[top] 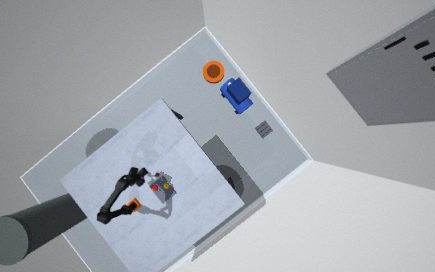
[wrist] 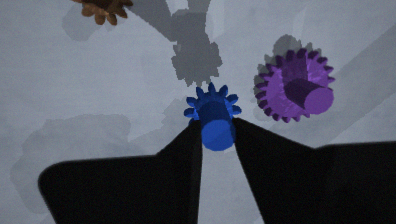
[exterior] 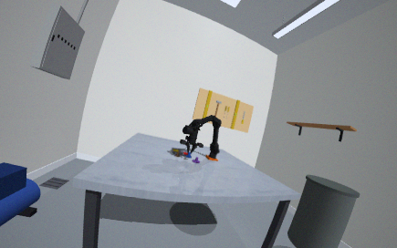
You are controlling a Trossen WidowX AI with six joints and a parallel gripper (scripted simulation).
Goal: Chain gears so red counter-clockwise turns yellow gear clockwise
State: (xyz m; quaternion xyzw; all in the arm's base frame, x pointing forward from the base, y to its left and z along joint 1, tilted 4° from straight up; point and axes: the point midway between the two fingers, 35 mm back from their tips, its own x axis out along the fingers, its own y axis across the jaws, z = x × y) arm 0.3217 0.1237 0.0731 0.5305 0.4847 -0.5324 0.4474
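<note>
The gripper [wrist: 218,123] [exterior: 189,152] is shut on the upright handle of the small blue gear [wrist: 212,108] [exterior: 188,156]. The gear hangs level above the table, its shadow apart from it in the wrist view. A larger purple gear [wrist: 272,95] [exterior: 196,160] stands on the table to the right in the wrist view. A brown gear [wrist: 106,14] [top: 157,174] stands at that view's upper left. The grey board [top: 164,196] carries the red gear [top: 155,188] and the yellow gear [top: 166,185]. Its empty pegs and the arrows are too small to tell.
The board lies beside the gripper on the pale table [top: 196,200] [exterior: 138,173]. The arm's orange base [top: 134,205] [exterior: 212,159] is close to the board. The brown and purple gears stand near the held gear. A dark green bin [exterior: 323,210] is on the floor beyond the table.
</note>
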